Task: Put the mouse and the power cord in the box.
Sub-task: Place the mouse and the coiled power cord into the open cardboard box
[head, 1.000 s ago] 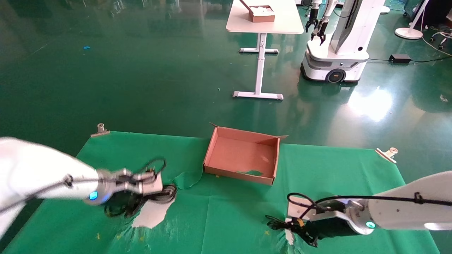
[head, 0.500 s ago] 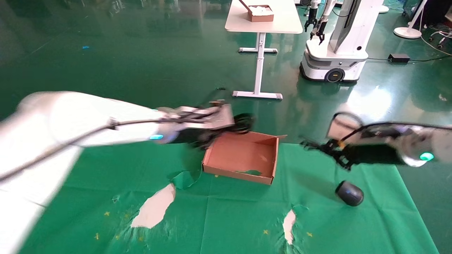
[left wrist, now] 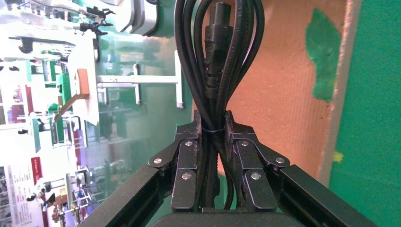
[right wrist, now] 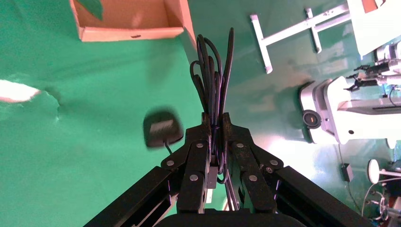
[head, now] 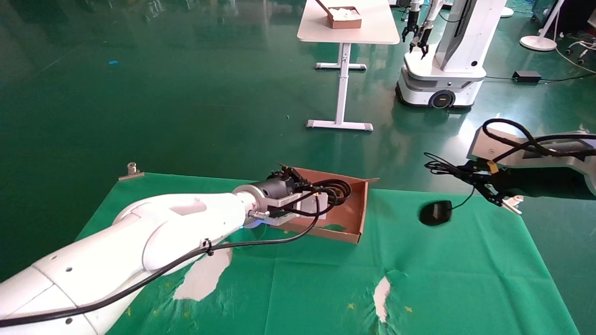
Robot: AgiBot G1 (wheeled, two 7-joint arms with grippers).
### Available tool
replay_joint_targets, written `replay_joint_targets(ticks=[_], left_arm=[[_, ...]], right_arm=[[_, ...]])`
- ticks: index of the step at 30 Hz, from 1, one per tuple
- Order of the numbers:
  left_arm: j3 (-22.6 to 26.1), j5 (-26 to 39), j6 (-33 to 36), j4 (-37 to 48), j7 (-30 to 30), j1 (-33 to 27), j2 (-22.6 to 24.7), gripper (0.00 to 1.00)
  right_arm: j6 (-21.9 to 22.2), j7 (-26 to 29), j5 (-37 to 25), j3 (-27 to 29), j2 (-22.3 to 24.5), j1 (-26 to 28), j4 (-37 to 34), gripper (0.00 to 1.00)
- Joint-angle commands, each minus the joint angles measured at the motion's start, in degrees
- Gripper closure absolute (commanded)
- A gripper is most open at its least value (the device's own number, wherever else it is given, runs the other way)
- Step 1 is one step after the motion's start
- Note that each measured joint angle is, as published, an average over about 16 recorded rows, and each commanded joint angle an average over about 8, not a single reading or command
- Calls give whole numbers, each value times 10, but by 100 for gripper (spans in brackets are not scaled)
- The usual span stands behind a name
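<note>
The brown cardboard box (head: 359,218) lies at the far middle of the green cloth. My left gripper (head: 313,199) reaches into it from the left, shut on the power cord (head: 338,188), whose glossy black loops hang over the box floor. In the left wrist view the left gripper (left wrist: 213,124) pinches the power cord (left wrist: 215,52) at its tie, above the box (left wrist: 279,85). My right gripper (head: 485,184) hovers right of the box, shut on the mouse's bundled cable (right wrist: 213,71). The black mouse (head: 435,212) dangles below it by the cable, clear of the box. The right wrist view shows my right gripper (right wrist: 214,122) beside the mouse (right wrist: 162,128).
The green cloth (head: 298,288) has torn white patches (head: 205,274) near its front. Metal clips (head: 132,171) sit at its far corners. Beyond the table, a white desk (head: 348,28) holds a small box, and another robot (head: 442,70) stands on the green floor.
My left arm has swung up and brought the power cord over the box. My right gripper has moved right and well up, and the mouse now hangs higher and further left.
</note>
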Motion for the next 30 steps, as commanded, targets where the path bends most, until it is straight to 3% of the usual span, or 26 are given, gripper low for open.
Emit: replay_joint_targets(ticks=[1, 17, 30], left_arm=[[23, -8, -12, 5, -9, -4, 0, 0], [116, -54, -56, 26, -60, -37, -1, 0], [122, -43, -87, 193, -130, -96, -16, 0]], right_arm=[[-2, 12, -2, 1, 5, -3, 17, 100], [5, -3, 9, 0, -20, 4, 17, 100], [21, -54, 26, -1, -72, 39, -18, 100]])
